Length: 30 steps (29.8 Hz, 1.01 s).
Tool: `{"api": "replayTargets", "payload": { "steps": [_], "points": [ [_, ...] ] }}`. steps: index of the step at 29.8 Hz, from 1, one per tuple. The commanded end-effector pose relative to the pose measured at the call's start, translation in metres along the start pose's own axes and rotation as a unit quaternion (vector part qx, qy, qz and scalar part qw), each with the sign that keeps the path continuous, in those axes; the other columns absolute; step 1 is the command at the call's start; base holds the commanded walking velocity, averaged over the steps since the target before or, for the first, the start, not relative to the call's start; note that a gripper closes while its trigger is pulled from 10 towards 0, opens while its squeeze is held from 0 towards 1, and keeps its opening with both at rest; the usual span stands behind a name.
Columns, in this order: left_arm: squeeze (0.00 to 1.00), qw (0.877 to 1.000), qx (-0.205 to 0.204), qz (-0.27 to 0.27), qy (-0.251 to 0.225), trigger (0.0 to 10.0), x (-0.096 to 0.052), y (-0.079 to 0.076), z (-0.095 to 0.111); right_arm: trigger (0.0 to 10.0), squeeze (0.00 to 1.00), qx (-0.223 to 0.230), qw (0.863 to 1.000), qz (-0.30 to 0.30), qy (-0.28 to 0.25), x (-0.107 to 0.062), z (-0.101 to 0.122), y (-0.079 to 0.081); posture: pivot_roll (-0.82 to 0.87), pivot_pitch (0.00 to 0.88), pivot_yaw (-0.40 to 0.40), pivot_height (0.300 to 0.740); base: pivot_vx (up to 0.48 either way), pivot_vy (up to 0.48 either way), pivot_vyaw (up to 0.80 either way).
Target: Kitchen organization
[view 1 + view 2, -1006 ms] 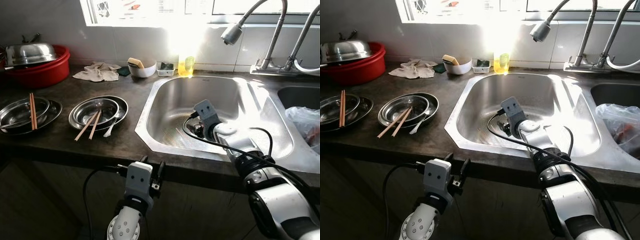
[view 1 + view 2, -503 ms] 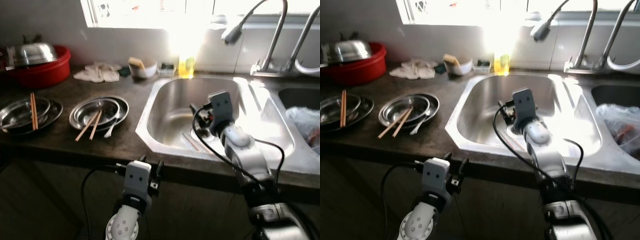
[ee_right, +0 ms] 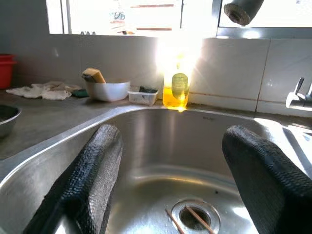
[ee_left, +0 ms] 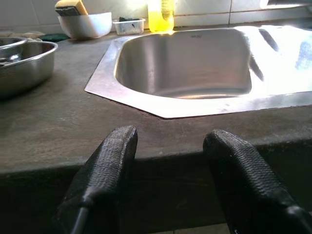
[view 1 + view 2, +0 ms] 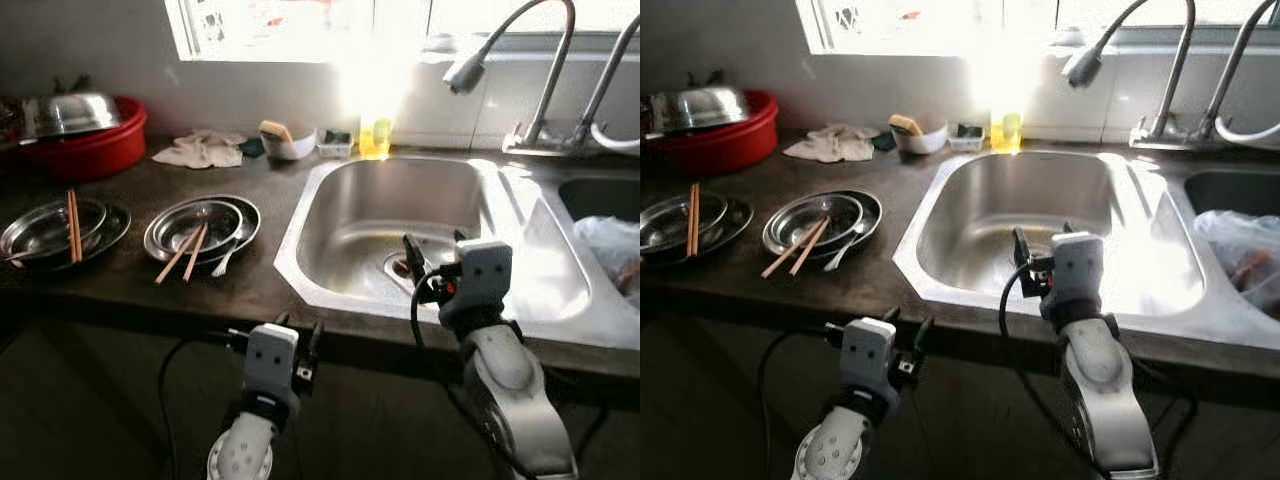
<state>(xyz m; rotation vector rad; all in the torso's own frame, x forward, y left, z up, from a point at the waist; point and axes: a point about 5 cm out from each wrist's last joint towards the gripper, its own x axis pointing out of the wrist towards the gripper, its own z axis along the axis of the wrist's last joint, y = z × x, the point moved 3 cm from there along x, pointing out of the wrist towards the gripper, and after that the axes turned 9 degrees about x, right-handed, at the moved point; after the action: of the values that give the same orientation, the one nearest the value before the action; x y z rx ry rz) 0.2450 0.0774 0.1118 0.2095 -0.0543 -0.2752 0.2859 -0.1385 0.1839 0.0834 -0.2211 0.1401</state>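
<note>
Robot at the dark countertop (image 5: pixel 250 285), right gripper over the steel sink (image 5: pixel 400 215).

The right gripper (image 3: pixel 170 180) hangs spread wide and empty above two chopsticks (image 3: pixel 187 217) at the drain; the left gripper (image 4: pixel 168 161), open and empty, sits before the counter edge.

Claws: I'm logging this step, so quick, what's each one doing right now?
Left claw: open, empty, low in front of the dark stone counter edge.
Right claw: open, empty, over the stainless steel sink basin.
</note>
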Motion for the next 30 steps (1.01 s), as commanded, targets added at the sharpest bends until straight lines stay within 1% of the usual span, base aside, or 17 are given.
{"api": "replayTargets", "payload": {
  "steps": [1,2,3,6,9,11,12,16,23,30],
  "points": [
    [0.0,1.0,0.004,0.005,-0.01,10.0,-0.002,0.004,0.005,10.0,0.0,0.005,1.0,0.0,0.004,-0.008,0.001,0.003,0.02,0.002,0.008,0.74,0.0,0.0,0.0],
    [0.0,1.0,0.007,0.006,-0.013,10.0,-0.003,0.005,0.006,10.0,0.0,0.009,1.0,-0.004,0.011,-0.014,-0.002,0.004,0.02,0.002,0.008,0.74,0.0,0.0,0.0],
    [0.0,1.0,0.007,0.006,-0.013,10.0,-0.003,0.005,0.006,10.0,0.0,0.009,1.0,-0.004,0.011,-0.014,-0.002,0.004,0.02,0.002,0.008,0.74,0.0,0.0,0.0],
    [0.0,1.0,0.014,0.003,-0.019,10.0,-0.004,0.006,0.009,10.0,0.0,0.026,0.999,0.001,0.028,-0.028,-0.01,0.013,0.02,0.002,0.018,0.74,0.0,0.0,0.0],
    [0.0,1.0,0.014,-0.002,-0.017,10.0,-0.006,0.005,0.009,10.0,0.0,0.027,0.999,0.006,0.032,-0.03,-0.013,0.016,0.02,0.002,0.018,0.74,0.0,0.0,0.0],
    [0.0,0.999,0.019,-0.019,-0.021,10.0,-0.009,0.0,0.01,10.0,0.0,0.027,0.999,0.013,0.038,-0.033,-0.015,0.019,0.02,0.0,0.02,0.74,0.0,0.0,0.0],
    [0.0,0.999,0.02,-0.027,-0.026,10.0,-0.01,-0.002,0.011,10.0,0.0,0.027,0.999,0.015,0.04,-0.033,-0.016,0.019,0.02,0.0,0.019,0.74,0.0,0.0,0.0],
    [0.0,0.999,0.019,-0.027,-0.029,10.0,-0.009,-0.002,0.013,10.0,0.0,0.027,0.999,0.013,0.041,-0.032,-0.017,0.019,0.03,0.0,0.018,0.74,0.0,0.0,0.0],
    [0.0,0.999,0.028,-0.028,-0.02,10.0,-0.009,-0.002,0.009,10.0,0.0,0.032,0.999,0.012,0.04,-0.028,-0.017,0.021,0.03,0.0,0.018,0.74,-0.256,0.0,0.0],
    [0.0,0.999,0.025,-0.027,-0.017,10.0,-0.01,-0.002,0.008,10.0,0.0,0.035,0.998,0.015,0.041,-0.028,-0.017,0.024,0.03,0.0,0.021,0.74,-0.274,0.0,0.0]
  ]
}}
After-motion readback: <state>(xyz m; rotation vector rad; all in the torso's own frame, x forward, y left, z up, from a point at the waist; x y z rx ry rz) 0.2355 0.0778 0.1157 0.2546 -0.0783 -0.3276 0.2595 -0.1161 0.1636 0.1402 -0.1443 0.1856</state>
